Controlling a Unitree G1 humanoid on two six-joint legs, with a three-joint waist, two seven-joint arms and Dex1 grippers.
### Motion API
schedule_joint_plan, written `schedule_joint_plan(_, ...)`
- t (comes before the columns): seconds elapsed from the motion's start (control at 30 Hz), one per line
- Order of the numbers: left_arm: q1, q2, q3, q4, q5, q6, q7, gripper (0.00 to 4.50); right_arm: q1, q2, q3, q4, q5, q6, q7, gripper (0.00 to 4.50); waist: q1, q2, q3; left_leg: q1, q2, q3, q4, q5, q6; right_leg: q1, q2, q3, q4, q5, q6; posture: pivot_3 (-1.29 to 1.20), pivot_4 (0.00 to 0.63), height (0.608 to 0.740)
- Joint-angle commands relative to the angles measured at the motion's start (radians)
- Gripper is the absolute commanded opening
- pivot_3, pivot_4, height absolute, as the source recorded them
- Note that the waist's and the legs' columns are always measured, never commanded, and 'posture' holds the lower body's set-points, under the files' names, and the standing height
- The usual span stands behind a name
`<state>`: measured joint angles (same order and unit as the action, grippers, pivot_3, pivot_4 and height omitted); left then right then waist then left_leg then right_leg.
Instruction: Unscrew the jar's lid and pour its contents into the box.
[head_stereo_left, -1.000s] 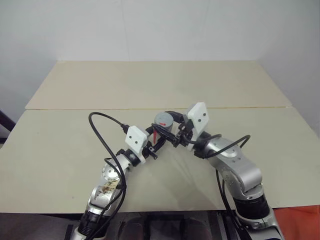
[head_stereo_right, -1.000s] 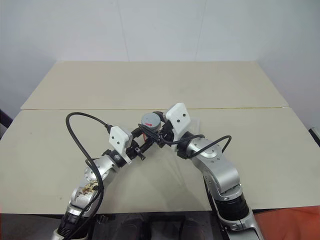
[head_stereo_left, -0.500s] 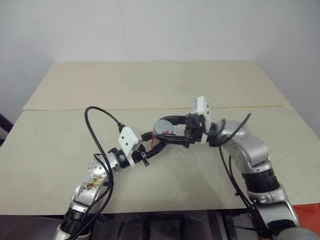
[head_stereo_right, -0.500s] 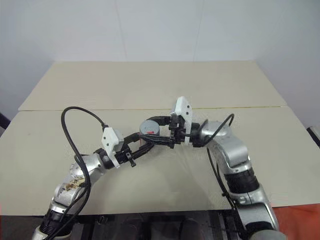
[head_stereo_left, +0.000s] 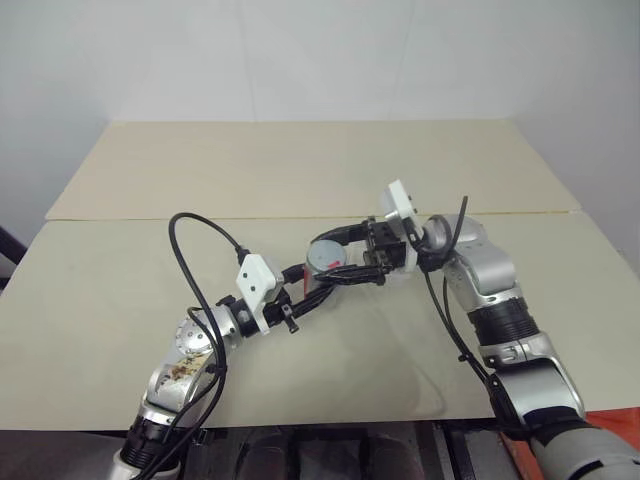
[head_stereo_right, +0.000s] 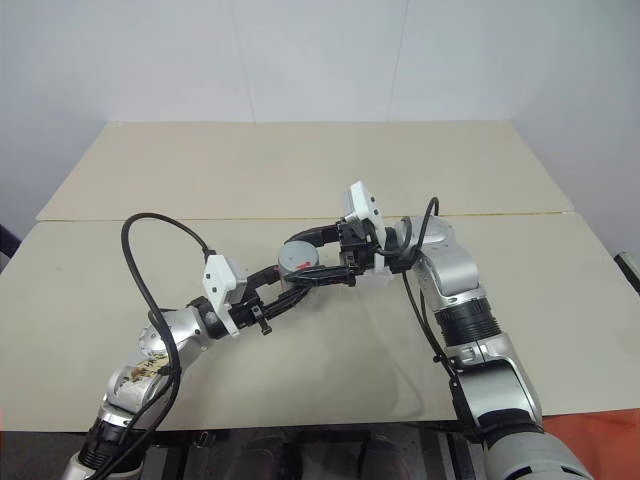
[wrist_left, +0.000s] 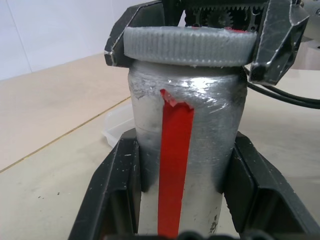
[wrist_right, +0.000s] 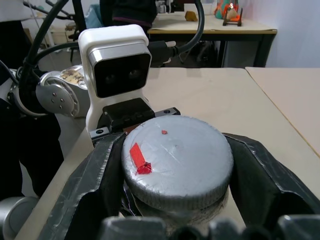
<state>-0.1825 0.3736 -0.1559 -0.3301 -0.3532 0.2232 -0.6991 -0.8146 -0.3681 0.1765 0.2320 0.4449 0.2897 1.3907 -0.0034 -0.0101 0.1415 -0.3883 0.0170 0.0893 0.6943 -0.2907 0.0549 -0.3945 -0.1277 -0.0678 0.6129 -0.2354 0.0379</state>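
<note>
Pale beige tabletop in two panels with a seam across the middle, white wall behind. More tables and clutter stand beyond, seen in the right wrist view.

The jar is held above the tabletop near its middle, just this side of the seam, upright with its red stripe facing the left wrist camera. The left tool pinches the jar's body, one black finger pressed on each side. The lid is on the jar. The right tool reaches in from the right with its two fingers around the lid's ribbed rim. In the left wrist view the jaw tips sit against the rim on both sides; how hard they press I cannot tell.

The box is a clear tray on the tabletop to the right of the jar, partly hidden by the right tool.

Risks, as I judge them:
- If the right tool's hold on the lid is light, it may skate round the ribbing without turning it.
- The silvery wall looks slick, so twisting could spin the jar in the left tool's hold, or tilt it.
- If the lid comes free while the jar leans, the contents could spill short of the box.
- The clear box is light, and a nudge could shove it away.
</note>
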Motion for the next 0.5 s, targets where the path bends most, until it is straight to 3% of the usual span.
schedule_joint_plan(0.03, 0.005, -0.023, -0.021, -0.044, 0.014, -0.030, 0.011, 1.86, -0.027, 0.004, -0.027, -0.068, 0.029, 0.017, -0.014, 4.34, 0.000, 0.000, 0.000, 0.000, 0.000, 0.000, 0.000, 0.000, 0.000, 0.000, 0.000, 0.000, 0.000, 0.000, 0.000, 0.00, 0.150, 0.740)
schedule_joint_plan(0.17, 0.012, -0.046, -0.016, -0.028, 0.057, -0.068, 0.046, 1.86, 0.022, 0.024, -0.109, -0.165, 0.009, -0.021, -0.201, 4.43, 0.003, 0.000, 0.000, 0.000, 0.000, 0.000, 0.000, 0.000, -0.001, 0.000, 0.000, 0.000, 0.001, 0.000, 0.000, 0.00, 0.150, 0.740)
schedule_joint_plan(0.27, 0.018, -0.067, -0.009, -0.021, 0.070, -0.086, 0.074, 1.86, 0.085, 0.024, -0.192, -0.302, 0.098, 0.076, -0.318, 4.43, 0.007, 0.000, 0.000, 0.000, 0.000, 0.000, 0.000, 0.000, -0.001, 0.000, -0.001, 0.000, 0.001, 0.000, 0.000, 0.00, 0.150, 0.740)
schedule_joint_plan(0.5, -0.005, -0.118, 0.012, 0.028, 0.125, -0.144, 0.153, 1.86, 0.291, -0.036, -0.218, -0.637, 0.136, 0.170, -0.487, 4.43, 0.015, 0.000, 0.000, -0.001, 0.000, 0.000, 0.000, 0.000, -0.001, -0.001, -0.001, 0.000, 0.000, 0.000, 0.000, 0.00, 0.150, 0.740)
